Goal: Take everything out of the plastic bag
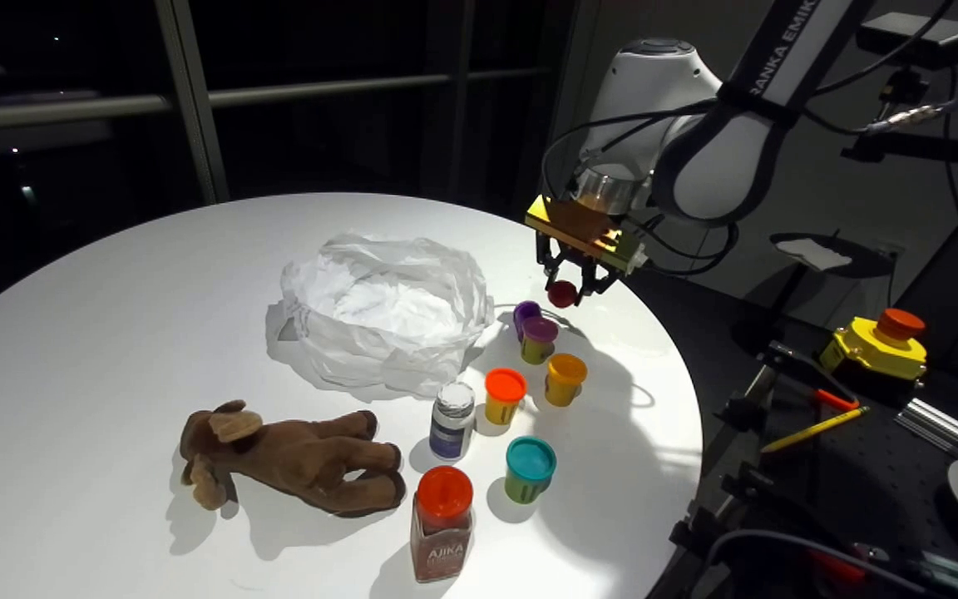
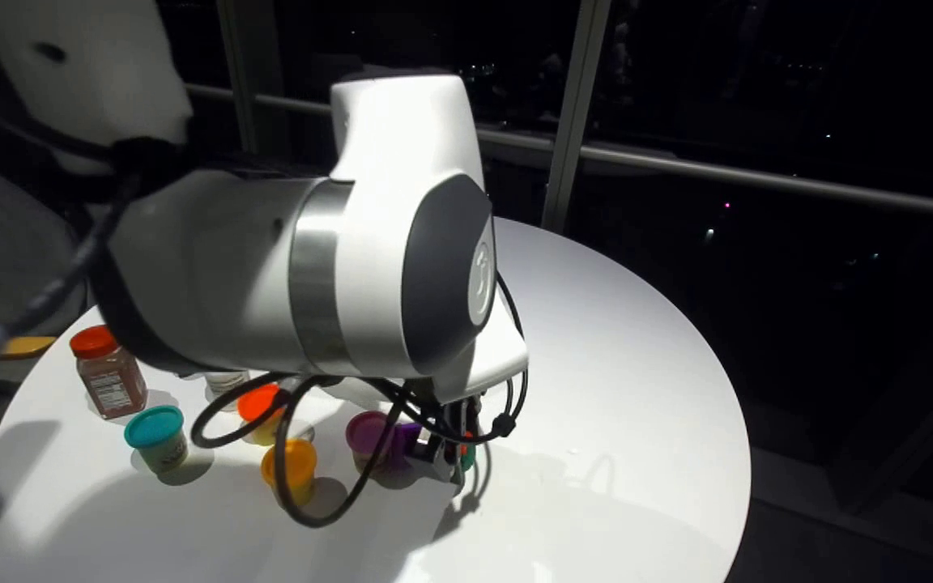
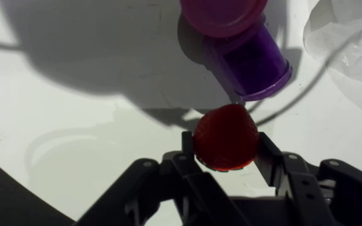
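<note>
My gripper [image 1: 565, 291] pinches a red strawberry-like thing [image 3: 226, 138] from both sides and holds it above a round white table [image 1: 113, 333]; in an exterior view, the plastic bag [image 1: 379, 349], wrinkled and translucent, sits on the table with its mouth upward, apart from my grip; a purple cup [image 3: 256, 66] lies on its side just beside an upright purple-lidded cup [image 1: 538, 343]; nearby stand an orange-lidded cup [image 1: 565, 380], a red-orange-lidded cup [image 1: 504, 397], a teal-lidded cup [image 1: 529, 470], a white jar [image 1: 452, 420] and a red-lidded jar [image 1: 442, 532] printed AJIKA; a brown plush toy [image 1: 308, 462] lies near the bag, well apart from my gripper.
</note>
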Robot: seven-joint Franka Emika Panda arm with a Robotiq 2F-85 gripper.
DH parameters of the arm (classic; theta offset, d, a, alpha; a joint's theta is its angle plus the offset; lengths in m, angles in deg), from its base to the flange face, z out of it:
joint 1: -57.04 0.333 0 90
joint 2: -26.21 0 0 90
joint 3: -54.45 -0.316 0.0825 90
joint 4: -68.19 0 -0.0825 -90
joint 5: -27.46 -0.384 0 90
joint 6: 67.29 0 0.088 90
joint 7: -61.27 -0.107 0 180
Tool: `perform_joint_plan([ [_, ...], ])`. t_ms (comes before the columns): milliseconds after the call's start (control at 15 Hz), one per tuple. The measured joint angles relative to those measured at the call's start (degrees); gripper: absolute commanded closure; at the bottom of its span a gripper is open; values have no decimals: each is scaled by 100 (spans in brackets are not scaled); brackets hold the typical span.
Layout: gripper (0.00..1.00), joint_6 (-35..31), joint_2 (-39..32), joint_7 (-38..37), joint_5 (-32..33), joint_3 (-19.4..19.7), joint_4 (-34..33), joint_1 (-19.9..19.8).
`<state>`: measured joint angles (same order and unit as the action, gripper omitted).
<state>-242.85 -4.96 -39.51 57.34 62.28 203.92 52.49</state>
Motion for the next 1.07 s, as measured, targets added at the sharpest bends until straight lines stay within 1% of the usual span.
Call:
perform_joint_plan([
  [200,75,153,-348,1062,-1287,23,-464,-5],
  [333,75,292,-466,1537,-1898,106,-729,29],
  [467,75,408,-547,1925,-2337,178,-946,57],
  [533,32,447,-587,2104,-2509,181,-1042,60],
  [600,23,482,-634,2258,-2663,180,-1133,69],
  [667,17,526,-683,2391,-2797,180,-1223,85],
  [733,8,547,-734,2511,-2918,180,-1305,110],
  [800,2,554,-786,2612,-3026,179,-1383,141],
  [867,0,555,-825,2701,-3121,180,-1445,173],
  [1067,0,552,-865,2889,-3343,202,-1552,277],
])
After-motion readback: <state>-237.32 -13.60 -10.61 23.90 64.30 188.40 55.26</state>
